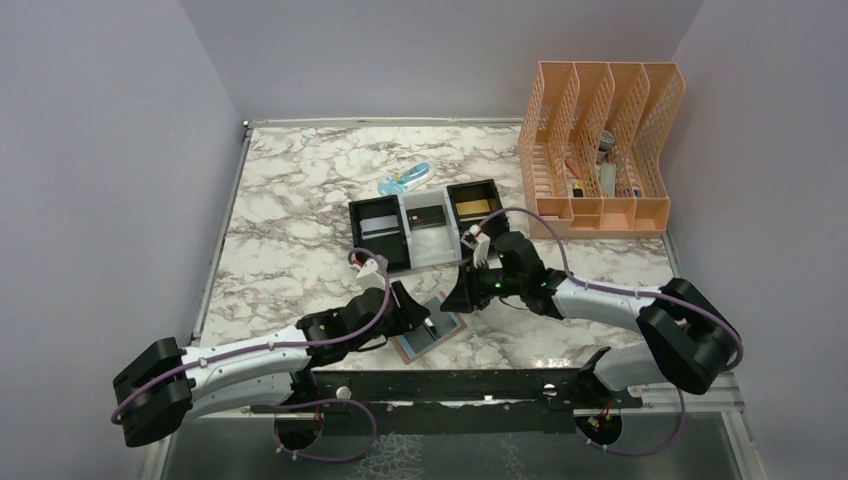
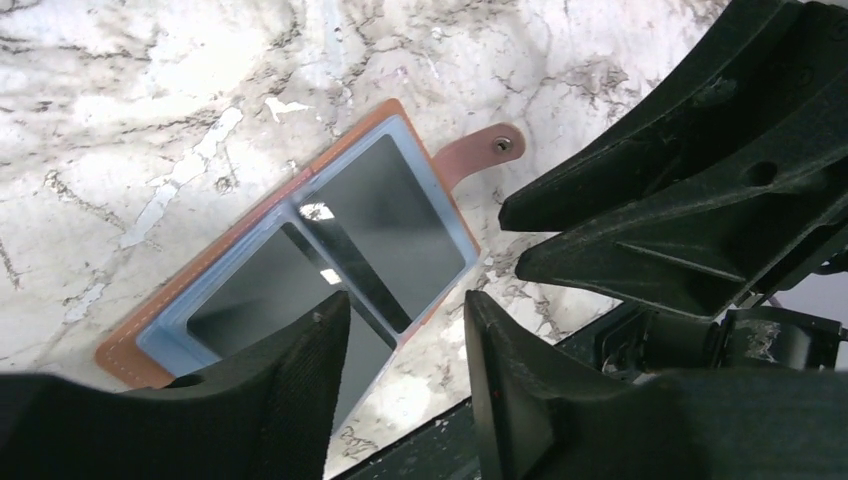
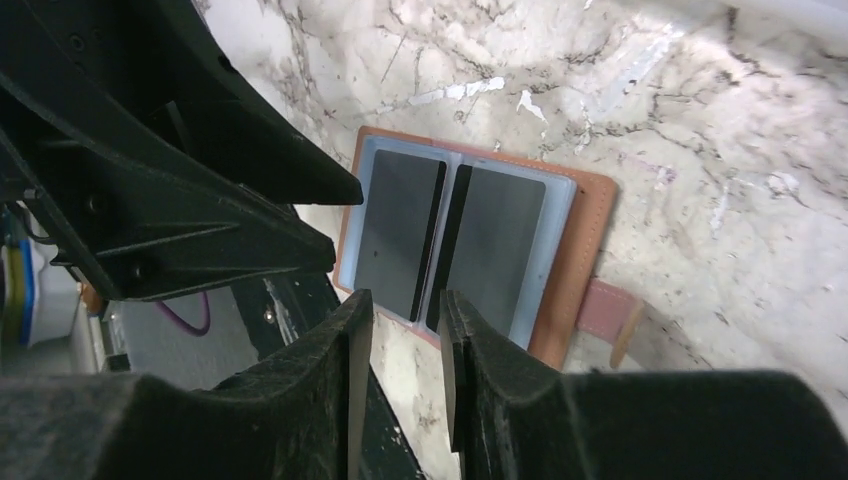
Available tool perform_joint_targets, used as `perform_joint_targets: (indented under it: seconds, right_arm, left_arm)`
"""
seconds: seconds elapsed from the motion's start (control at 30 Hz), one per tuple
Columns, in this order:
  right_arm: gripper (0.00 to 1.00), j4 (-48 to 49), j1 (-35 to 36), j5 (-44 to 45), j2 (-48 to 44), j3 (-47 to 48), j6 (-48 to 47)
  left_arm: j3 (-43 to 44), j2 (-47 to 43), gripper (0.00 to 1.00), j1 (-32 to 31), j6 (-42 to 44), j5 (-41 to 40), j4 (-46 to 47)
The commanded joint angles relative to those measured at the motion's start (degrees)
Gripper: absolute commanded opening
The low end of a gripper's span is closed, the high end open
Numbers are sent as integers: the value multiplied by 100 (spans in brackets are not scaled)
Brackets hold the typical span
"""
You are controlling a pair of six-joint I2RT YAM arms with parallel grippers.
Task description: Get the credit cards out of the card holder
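The tan card holder [image 1: 432, 337] lies open and flat on the marble near the front edge. Its pale blue pockets [image 2: 400, 130] hold two dark grey credit cards [image 2: 390, 220] [image 2: 250, 290], also visible in the right wrist view as card [image 3: 400, 225] and card [image 3: 495, 240]. The snap tab [image 2: 480, 150] sticks out at one side. My left gripper [image 1: 425, 318] [image 2: 405, 305] hovers open over the holder's left edge, nothing between its fingers. My right gripper [image 1: 452, 300] [image 3: 405, 300] hangs just above the holder's other side, jaws narrowly apart and empty.
A black-and-white three-compartment tray [image 1: 425, 225] sits behind the holder, with a gold-orange item [image 1: 470, 203] in its right compartment. A peach file rack [image 1: 600, 150] stands at the back right. A light blue object [image 1: 405, 180] lies behind the tray. The two grippers are close together.
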Motion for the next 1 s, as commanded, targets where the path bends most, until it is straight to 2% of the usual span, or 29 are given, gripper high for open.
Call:
perform_joint_targets:
  seconds: [0.0, 0.13, 0.3, 0.5, 0.63, 0.97]
  right_arm:
    - [30, 142, 181, -391, 504, 342, -96]
    - [30, -427, 190, 660, 686, 515, -185]
    - [29, -629, 190, 822, 938, 613, -334]
    - [29, -830, 190, 1111, 1206, 547, -353]
    - [29, -847, 190, 1096, 1226, 462, -348]
    - [29, -940, 190, 1145, 1166, 425, -389]
  left_arm:
    - [-12, 80, 45, -27, -4, 24, 8]
    - [25, 482, 43, -27, 13, 305, 491]
    - [-51, 1103, 43, -27, -209, 402, 1274]
    - [240, 1869, 42, -27, -228, 331, 1309]
    - [418, 2242, 38, -55, -276, 387, 1134]
    - [360, 2118, 36, -131, -338, 199, 773]
